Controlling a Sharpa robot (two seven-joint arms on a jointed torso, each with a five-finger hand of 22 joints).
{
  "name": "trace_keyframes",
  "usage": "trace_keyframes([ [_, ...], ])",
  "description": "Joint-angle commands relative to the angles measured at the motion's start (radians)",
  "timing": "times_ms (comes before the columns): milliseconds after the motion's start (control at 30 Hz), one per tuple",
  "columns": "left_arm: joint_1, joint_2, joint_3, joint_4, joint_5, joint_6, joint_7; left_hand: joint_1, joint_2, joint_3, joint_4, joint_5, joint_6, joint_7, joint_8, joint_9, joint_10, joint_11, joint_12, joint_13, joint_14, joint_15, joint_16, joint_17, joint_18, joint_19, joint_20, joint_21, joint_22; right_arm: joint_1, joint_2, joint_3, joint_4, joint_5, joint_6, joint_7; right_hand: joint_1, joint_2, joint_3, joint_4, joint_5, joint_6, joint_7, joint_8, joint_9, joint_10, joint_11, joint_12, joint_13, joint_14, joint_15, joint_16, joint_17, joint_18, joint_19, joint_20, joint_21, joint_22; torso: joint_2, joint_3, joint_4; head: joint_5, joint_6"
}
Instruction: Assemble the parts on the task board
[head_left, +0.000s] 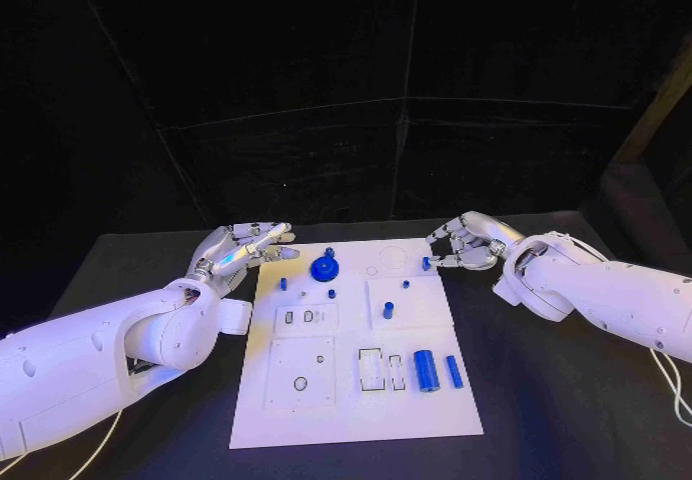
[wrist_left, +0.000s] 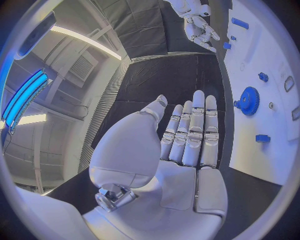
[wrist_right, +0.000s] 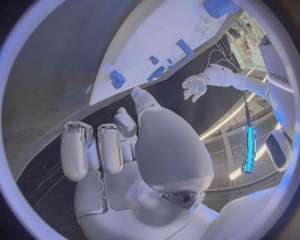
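Two hands poised at the far corners of the task board (head_left: 353, 400), both empty.

A small blue part (head_left: 427, 263) is seen at the board's far right edge, just at nine o'clock of the right hand (head_left: 464, 243), fingers curled loosely, nothing held; the left hand (head_left: 242, 250), flat-open and empty, is farther off.

Board (wrist_left: 275, 115) runs off the left wrist view's rim, far parts cut. In the right wrist view, cylinder (wrist_right: 220, 7) is clipped at the rim. Small pegs (head_left: 330, 294) in the head view are tiny but look like upright cylinders.
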Motion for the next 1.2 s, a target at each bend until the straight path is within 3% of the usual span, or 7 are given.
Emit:
trace_keyframes([
  [33,0.001,0.004,0.001,-0.002,-0.004,0.013,0.009,0.006,0.000,0.001,-0.005,0.003,0.004,0.000,-0.005,0.000,0.004,0.001,-0.004,-0.001,-0.001,0.006,-0.004,0.002,0.007,0.004,-0.001,-0.007,-0.001,-0.006,0.006,0.001,-0.010,0.022,0.037,0.029,0.009,-0.003,-0.002,-0.006,-0.005,-0.006,-0.001,-0.006,-0.001,-0.007,0.000,-0.005,0.001,0.053,-0.001,-0.003,0.016,-0.011,-0.008,0.000,-0.005,0.086,0.000,-0.0023,0.0007,-0.001,-0.002],
  [400,0.000,0.007,0.000,-0.007,-0.004,0.012,0.009,0.007,0.001,0.002,-0.007,0.003,0.005,0.000,-0.005,0.000,0.006,0.000,-0.005,0.000,-0.001,0.005,-0.005,0.003,0.007,0.004,-0.001,-0.007,-0.001,-0.023,0.032,0.001,-0.058,0.023,0.065,0.022,0.010,0.001,-0.002,-0.006,-0.005,-0.004,-0.001,-0.005,0.000,-0.007,0.000,-0.005,0.001,0.053,-0.001,-0.003,0.016,-0.011,-0.009,0.000,-0.006,0.084,-0.001,-0.0030,0.0016,-0.002,-0.007],
  [667,-0.001,0.009,0.000,-0.009,-0.004,0.013,0.008,0.007,0.001,0.002,-0.007,0.003,0.005,0.000,-0.005,0.000,0.006,0.000,-0.005,0.000,-0.001,0.005,-0.005,0.003,0.007,0.004,-0.001,-0.007,-0.001,-0.025,0.053,0.001,-0.084,0.023,0.069,0.015,0.015,0.021,0.002,-0.007,-0.006,0.012,-0.003,0.004,0.002,-0.001,-0.002,0.003,0.008,0.054,-0.002,-0.001,0.021,-0.012,-0.006,0.001,-0.004,0.088,-0.001,-0.0038,0.0017,-0.005,-0.008],
  [867,-0.001,0.011,0.000,-0.010,-0.004,0.013,0.008,0.007,0.001,0.002,-0.007,0.003,0.005,0.000,-0.005,0.000,0.006,0.000,-0.005,0.000,-0.001,0.005,-0.005,0.003,0.007,0.004,-0.001,-0.007,-0.001,-0.025,0.070,0.002,-0.105,0.012,0.081,0.005,0.034,0.050,0.019,-0.021,-0.054,0.052,-0.009,0.026,0.007,0.011,-0.008,0.017,0.021,0.055,-0.007,0.002,0.027,-0.013,0.000,-0.003,-0.001,0.096,-0.001,-0.0039,0.0022,-0.004,-0.011],
  [1200,-0.001,0.011,0.000,-0.011,-0.004,0.013,0.007,0.007,0.001,0.002,-0.007,0.003,0.005,0.000,-0.005,0.000,0.006,0.000,-0.005,0.000,-0.001,0.005,-0.005,0.003,0.007,0.004,-0.001,-0.007,-0.001,-0.026,0.079,0.002,-0.117,-0.004,0.094,-0.003,0.038,0.058,0.030,-0.030,-0.068,0.076,-0.014,0.036,0.008,0.021,-0.012,0.030,0.033,0.057,-0.010,0.004,0.033,-0.015,0.006,-0.006,0.004,0.105,-0.001,-0.0040,0.0012,-0.001,-0.015],
])
